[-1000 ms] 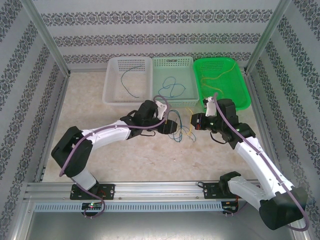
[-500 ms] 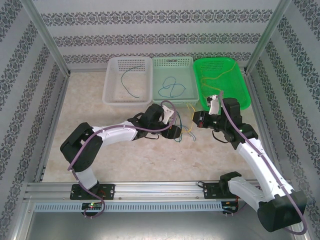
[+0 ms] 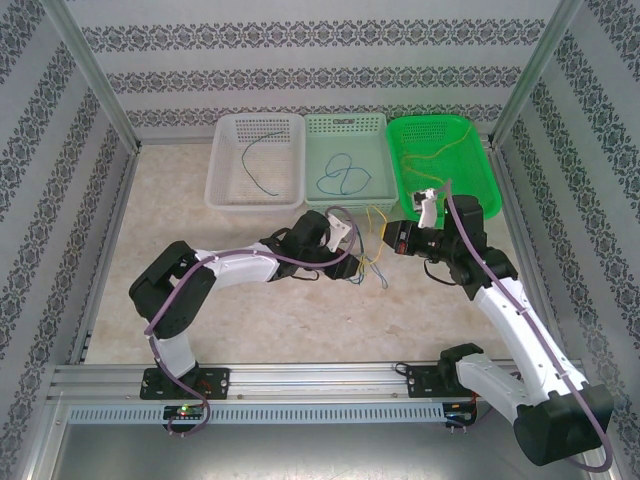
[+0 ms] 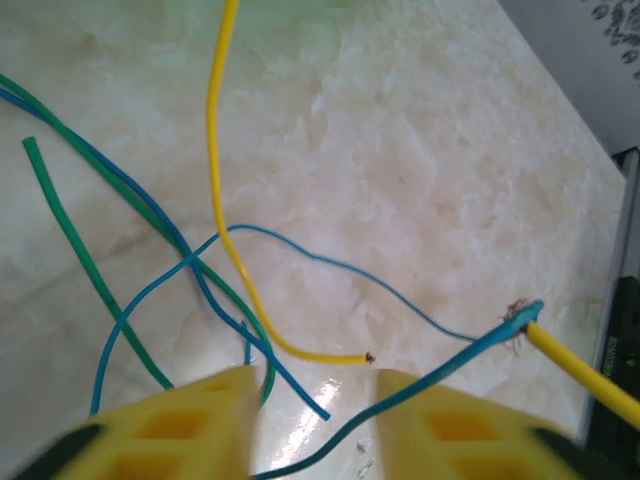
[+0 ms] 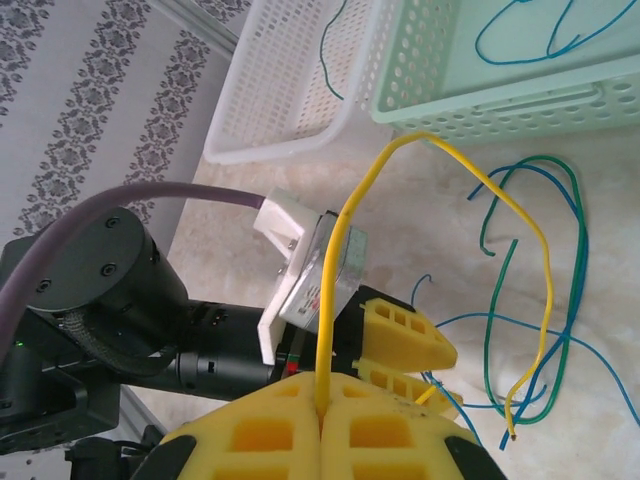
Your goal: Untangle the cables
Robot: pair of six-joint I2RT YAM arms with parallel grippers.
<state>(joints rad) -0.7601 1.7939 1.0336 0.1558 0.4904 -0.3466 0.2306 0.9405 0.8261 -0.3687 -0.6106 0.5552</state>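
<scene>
On the table point(image 3: 250, 330), far-edge baskets point(image 3: 345, 124) hold sorted strands, the left gripper point(image 4: 310, 400) hangs partly open and empty over the cables point(image 4: 190, 260) crossed just before them, and the right gripper point(image 5: 322, 415) pinches the yellow cable point(image 5: 345, 230), so untangling looks about half done.

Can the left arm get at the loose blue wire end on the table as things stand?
Probably yes. The left end effector hangs open over the thin blue wire, whose end lies right under its gap on bare tabletop. The thin green wire crosses close by and might get pinched too.
</scene>
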